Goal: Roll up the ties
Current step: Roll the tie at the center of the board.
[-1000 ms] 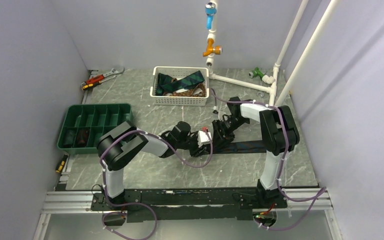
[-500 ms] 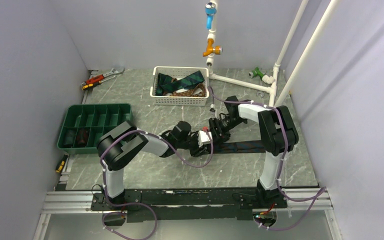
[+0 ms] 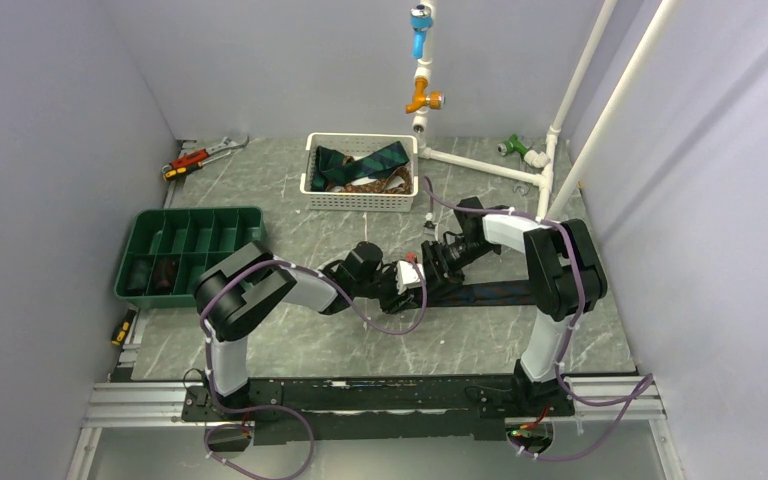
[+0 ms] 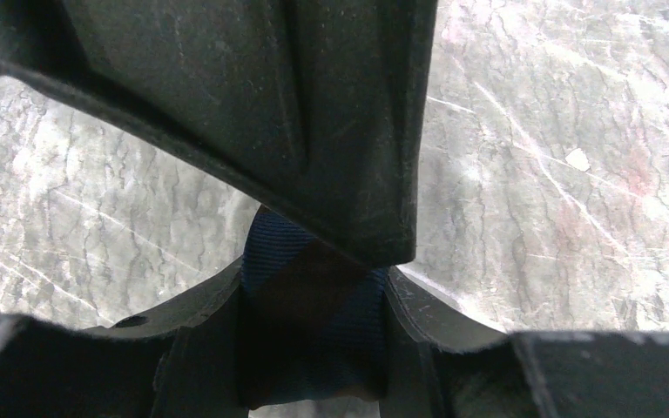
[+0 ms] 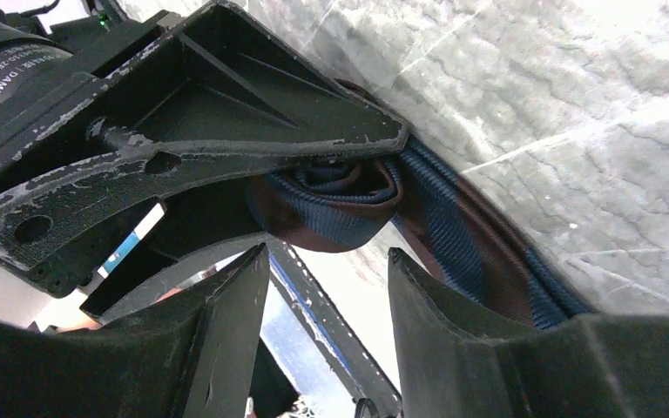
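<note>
The main danger was the roll (image 5: 331, 200) springing loose. The left jaws pinched it, with navy and brown fabric pressed between them. The right jaws stood spread with nothing between them, and the roll sat just past their tips. With a single pinch holding smooth, springy fabric, the outer wrap could slacken or the coil could telescope sideways, in my judgement.

The unrolled remainder of the tie (image 3: 490, 292) lay flat on the desk (image 3: 310, 340), running away to the right of both jaws. If it dragged crooked, later turns would likely stack askew. The two sets of jaws were very close together, so a badly aimed closing by the right ones could strike the left ones instead of the fabric, or knock the roll out. Too firm a squeeze might also crush the coil flat.

Counted:
- Two arms, and one tie being rolled, at the jaws.
- One white basket (image 3: 360, 201), beyond the jaws, holding more ties (image 3: 380, 160): at least two green-and-navy ones and something brown, the exact number hidden in the heap.
- One green tray (image 3: 190, 213), well to the left of the left jaws, with what looked like two dark rolls (image 3: 142, 272) in its nearer compartments, too small to be sure.
- One wrench (image 3: 222, 148), far beyond the tray.
- Two screwdrivers (image 3: 120, 328), one on the tray's near side and one beside the wrench.
</note>
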